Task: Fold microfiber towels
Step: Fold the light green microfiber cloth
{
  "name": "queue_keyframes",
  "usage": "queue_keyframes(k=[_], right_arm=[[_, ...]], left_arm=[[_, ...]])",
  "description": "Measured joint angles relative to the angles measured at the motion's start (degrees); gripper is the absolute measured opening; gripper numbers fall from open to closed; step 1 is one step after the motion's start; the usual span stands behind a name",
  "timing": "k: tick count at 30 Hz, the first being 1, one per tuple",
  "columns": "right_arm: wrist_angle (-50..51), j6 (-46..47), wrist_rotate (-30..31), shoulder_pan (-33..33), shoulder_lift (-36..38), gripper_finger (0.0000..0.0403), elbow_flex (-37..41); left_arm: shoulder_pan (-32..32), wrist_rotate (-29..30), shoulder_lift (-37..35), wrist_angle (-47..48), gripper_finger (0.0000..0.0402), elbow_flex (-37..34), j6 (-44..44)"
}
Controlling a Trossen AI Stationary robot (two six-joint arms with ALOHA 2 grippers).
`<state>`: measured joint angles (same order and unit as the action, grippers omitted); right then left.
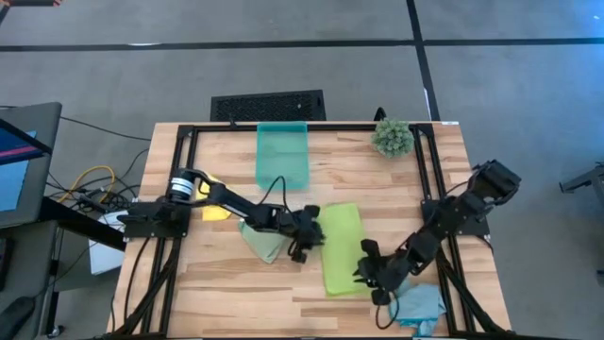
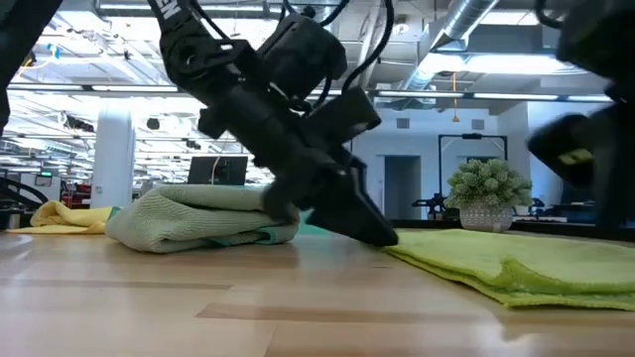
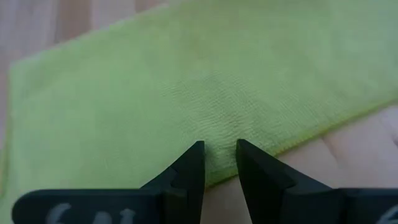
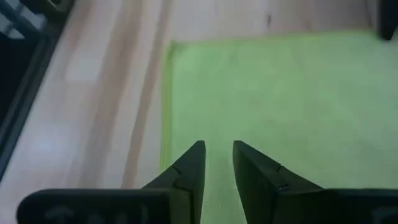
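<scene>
Both claws (image 1: 304,247) (image 1: 370,274) at lime towel (image 1: 342,247) edges

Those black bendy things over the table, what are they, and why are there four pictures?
They are two robot arms. One camera looks down from above, one sits low at table height, and one rides on each arm's wrist. On the wooden table lie a lime green towel, a pale green towel already folded, a yellow towel, a blue towel, a teal bin and a little plant. The left tool and right tool each have two fingers, slightly apart, at opposite edges of the lime towel.
</scene>
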<state>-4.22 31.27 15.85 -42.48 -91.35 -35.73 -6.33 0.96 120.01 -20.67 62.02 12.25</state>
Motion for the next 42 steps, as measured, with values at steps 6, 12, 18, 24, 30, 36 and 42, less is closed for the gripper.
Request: queue_keyframes(k=[6, 12, 18, 24, 30, 36, 42], right_arm=[[-0.9, 1.3, 4.8, -1.1, -4.4, 0.0112, -0.1], [4.2, -0.6, 7.0, 3.6, -3.6, 0.0119, -0.2], [14.8, -1.1, 5.5, 3.9, 3.6, 0.0117, -0.1], [14.9, 2.1, 5.1, 2.9, 8.0, 0.0119, -0.1], [14.3, -2.5, 5.3, 0.5, 5.2, 0.0119, -0.1], [6.6, -8.3, 8.0, 3.3, 0.0, 0.0121, -0.1], [0.7, -13.7, 5.0, 7.6, -3.0, 0.0153, -1.6]], left_arm=[[1.4, 21.6, 0.7, 0.5, 0.0086, 0.0, -4.3], [1.1, 22.8, -3.7, 6.3, 0.0086, -0.2, -2.9], [-1.5, 16.9, -6.2, 10.7, 0.0086, -0.2, -2.3], [-5.6, 4.6, -6.4, 6.7, 0.0086, -0.2, 6.6], [-8.9, 4.0, -5.2, 3.4, 0.0088, -0.2, 10.7], [-8.8, 5.6, -3.6, 1.3, 0.0116, 1.5, 8.2], [-8.1, 10.2, -4.3, 5.4, 0.0140, 2.8, 4.0]])
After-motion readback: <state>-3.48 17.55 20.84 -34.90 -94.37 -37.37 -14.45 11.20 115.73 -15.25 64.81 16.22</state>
